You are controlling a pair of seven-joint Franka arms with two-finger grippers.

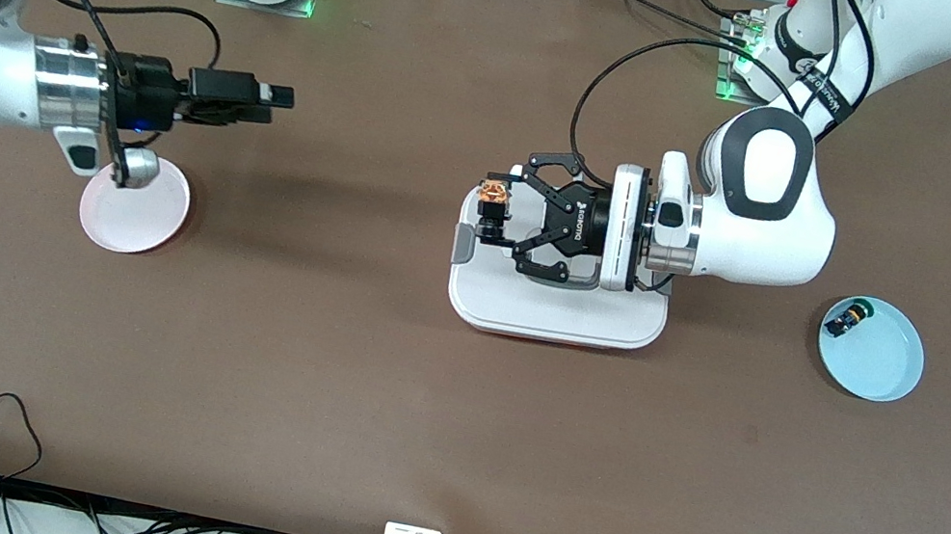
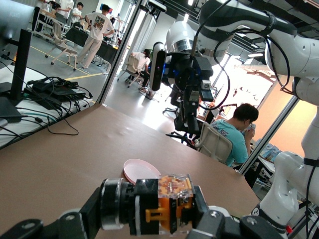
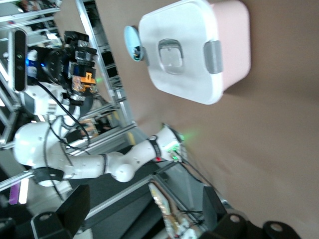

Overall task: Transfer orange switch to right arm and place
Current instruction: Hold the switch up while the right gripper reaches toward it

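Observation:
The orange switch (image 1: 495, 197) is a small black box with an orange and clear end. My left gripper (image 1: 495, 214), the wide ROBOTIQ one, is shut on it and holds it in the air over the end of the white lidded box (image 1: 556, 311) toward the right arm. In the left wrist view the switch (image 2: 168, 201) lies crosswise between the fingers (image 2: 212, 224). My right gripper (image 1: 279, 95) is open and empty. It hovers over bare table beside the pink plate (image 1: 138, 212) and points toward the left gripper. Its wrist view shows the switch (image 3: 82, 75) farther off.
A light blue plate (image 1: 883, 368) toward the left arm's end holds a small black switch with a green cap (image 1: 848, 319). The white box has grey latches. Cables run along the table edge nearest the front camera.

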